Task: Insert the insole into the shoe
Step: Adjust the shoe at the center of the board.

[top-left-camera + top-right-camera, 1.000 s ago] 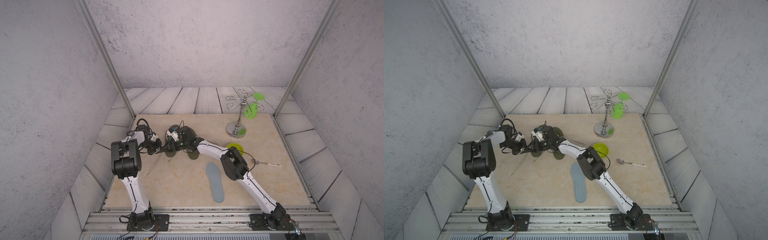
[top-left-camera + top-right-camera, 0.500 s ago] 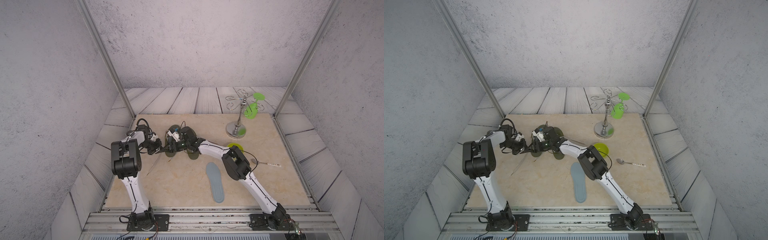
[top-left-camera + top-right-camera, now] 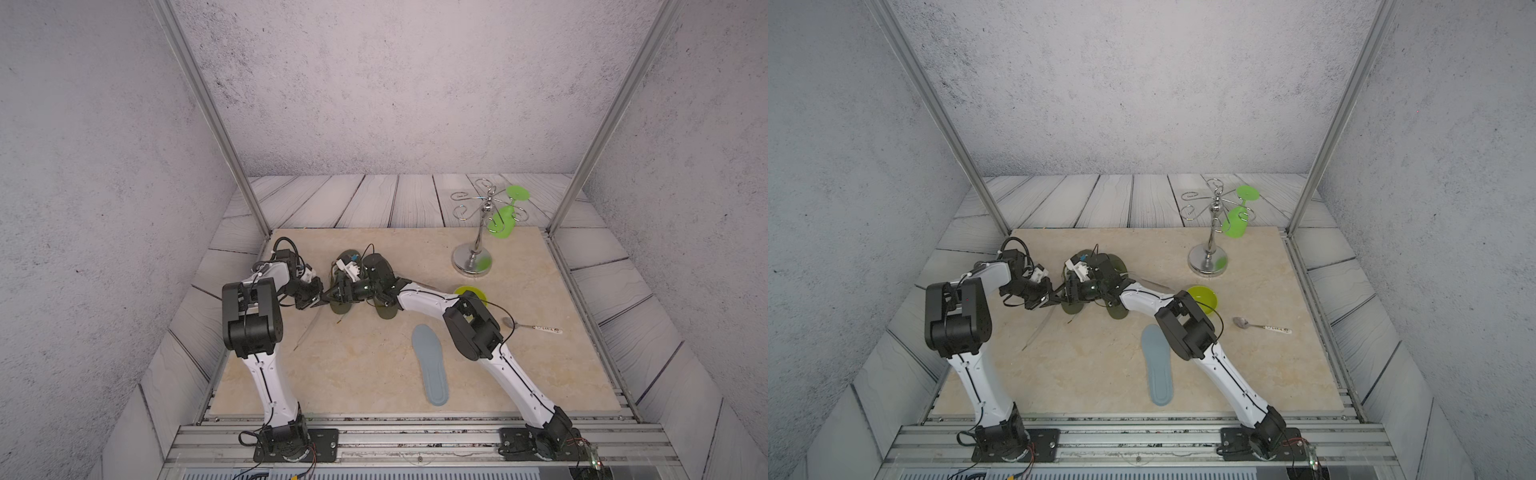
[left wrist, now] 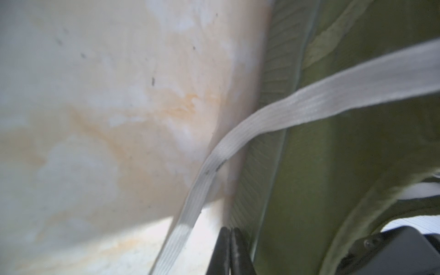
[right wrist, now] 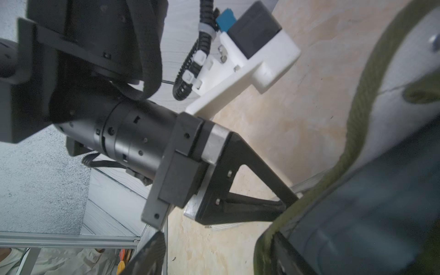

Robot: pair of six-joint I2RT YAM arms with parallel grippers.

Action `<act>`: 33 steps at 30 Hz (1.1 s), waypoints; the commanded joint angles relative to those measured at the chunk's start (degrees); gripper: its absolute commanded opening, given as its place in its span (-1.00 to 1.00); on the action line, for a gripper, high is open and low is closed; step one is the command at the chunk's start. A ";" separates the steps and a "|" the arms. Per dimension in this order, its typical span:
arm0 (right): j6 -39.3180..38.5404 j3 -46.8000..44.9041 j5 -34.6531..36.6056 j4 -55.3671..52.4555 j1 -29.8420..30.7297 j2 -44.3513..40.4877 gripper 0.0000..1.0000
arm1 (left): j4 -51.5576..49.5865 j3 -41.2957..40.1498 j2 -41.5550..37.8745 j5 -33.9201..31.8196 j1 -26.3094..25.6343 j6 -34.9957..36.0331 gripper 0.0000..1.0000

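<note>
Grey textured walls [image 3: 374, 104] are seen enclosing a beige marble-patterned tabletop [image 3: 353, 374], on which every task item lies. Both arms are stretched toward the far left part of that surface. An olive-green fabric shoe [image 3: 340, 311] is set there just beside a second olive-green shoe [image 3: 386, 312].

A grey-blue foam insole [image 3: 430, 365] is found flat on the tabletop nearer the robot's base. It lies beside the right arm's elbow, well apart from both shoes, and is touched by neither gripper. Insertion is nevertheless judged under way, as another grey-blue insole is already inside the left shoe. That one has already been picked up, carried over and put into the opening.

The left gripper [image 3: 323, 301] is closed, its tips pressed together at the shoe's edge. In the left wrist view the fingertips [image 4: 229, 240] are shown beside the ribbed sole band, and whether any fabric is pinched cannot be told. The right gripper [image 3: 341, 293] is held with its jaws apart, seemingly astride the shoe's collar. A flat white lace [image 4: 309, 95] is trailed across the shoe onto the table.

Against the earlier frames almost nothing is altered. The insole on the table and the shoes are unmoved, both grippers are set as before, and only a very slight displacement of the right elbow can be made out.
</note>
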 commanded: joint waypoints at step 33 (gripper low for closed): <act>-20.77 -35.14 21.63 -15.57 -4.15 -43.11 0.40 | -14.43 13.61 -7.27 -7.98 -8.02 7.16 -0.22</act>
